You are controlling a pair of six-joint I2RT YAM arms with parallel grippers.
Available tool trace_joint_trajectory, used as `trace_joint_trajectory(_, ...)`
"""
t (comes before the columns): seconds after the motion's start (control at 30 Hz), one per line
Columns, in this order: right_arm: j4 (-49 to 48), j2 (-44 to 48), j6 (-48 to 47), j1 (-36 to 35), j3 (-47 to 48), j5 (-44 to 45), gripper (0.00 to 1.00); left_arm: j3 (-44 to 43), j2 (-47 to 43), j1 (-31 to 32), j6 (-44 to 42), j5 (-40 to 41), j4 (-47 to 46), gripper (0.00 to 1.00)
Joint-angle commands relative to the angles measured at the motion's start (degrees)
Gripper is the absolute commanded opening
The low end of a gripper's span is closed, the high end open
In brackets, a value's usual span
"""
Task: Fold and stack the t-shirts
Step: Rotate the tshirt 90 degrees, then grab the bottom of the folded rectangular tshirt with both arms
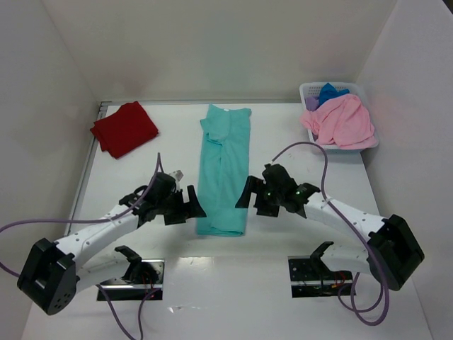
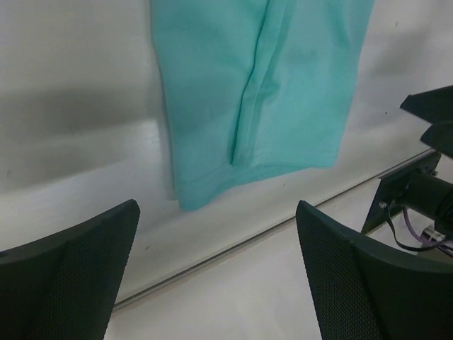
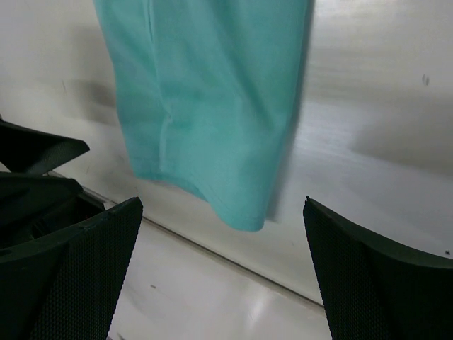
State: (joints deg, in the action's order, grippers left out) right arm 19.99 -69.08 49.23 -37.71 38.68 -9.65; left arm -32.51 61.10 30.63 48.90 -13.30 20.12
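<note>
A teal t-shirt lies on the table as a long narrow strip, folded lengthwise, its hem end nearest the arms. That hem end fills the upper part of the left wrist view and of the right wrist view. My left gripper hangs open just left of the strip's near end, with nothing between its fingers. On the strip's other side my right gripper is open too, its fingers empty. A folded dark red t-shirt rests at the back left. Pink, blue and purple t-shirts are heaped in the basket.
A white perforated basket stands at the back right against the wall. White walls close in the table on the left, back and right. Purple cables loop from both arms. The two arm bases are bolted at the near edge.
</note>
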Motion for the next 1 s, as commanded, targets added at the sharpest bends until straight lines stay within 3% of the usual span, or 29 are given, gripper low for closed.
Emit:
trace_joint_trajectory(0.0,0.1,3.9,5.1,-3.0,-3.9,-1.2,1.00,3.1,-4.2,0.0,3.6,-2.5,-0.3,0.99)
trace_joint_trajectory(0.23,0.1,8.7,10.3,-5.2,-9.9,-1.8,0.93,10.6,-18.2,0.0,9.5,-2.5,-0.9,0.94)
trace_joint_trajectory(0.37,-1.8,10.0,11.3,-5.7,-11.3,-1.8,0.91,11.7,-18.8,0.0,9.3,-2.5,-0.9,0.92)
trace_joint_trajectory(0.73,-5.6,3.0,11.8,-5.7,-10.6,-0.2,0.84,6.1,-0.1,0.0,1.7,0.2,-3.2,0.92)
trace_joint_trajectory(0.97,-7.1,0.0,12.9,-6.9,-10.0,-0.2,0.80,4.1,0.9,0.0,0.0,0.2,-3.8,0.92)
